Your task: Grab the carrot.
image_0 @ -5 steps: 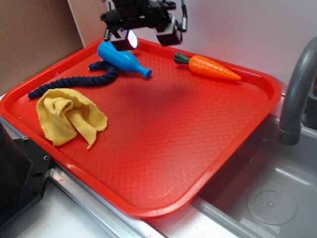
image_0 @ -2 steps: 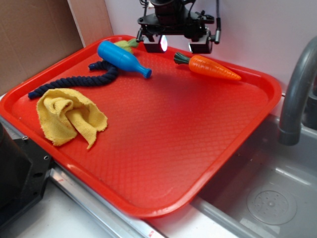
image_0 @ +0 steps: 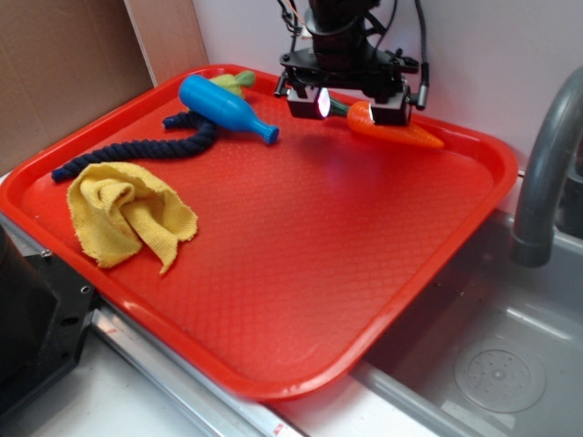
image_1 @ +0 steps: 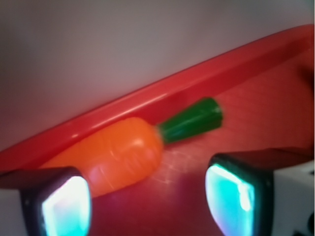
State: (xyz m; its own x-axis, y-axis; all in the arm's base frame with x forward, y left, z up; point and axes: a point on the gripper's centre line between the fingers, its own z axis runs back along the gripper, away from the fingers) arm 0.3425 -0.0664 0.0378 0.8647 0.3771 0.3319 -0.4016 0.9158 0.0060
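Exterior view, left to right: yellow cloth (image_0: 129, 214) and dark blue rope (image_0: 137, 150) on the red tray (image_0: 301, 273); blue bottle toy (image_0: 224, 106) near the far rim. Gripper (image_0: 349, 103) hangs over the carrot (image_0: 393, 127) at the tray's far edge, jaws spread wide, holding nothing. Grey faucet (image_0: 547, 173) at right. Wrist view: carrot (image_1: 115, 155) lies along the rim, green stem pointing right, between the two fingers (image_1: 66, 206).
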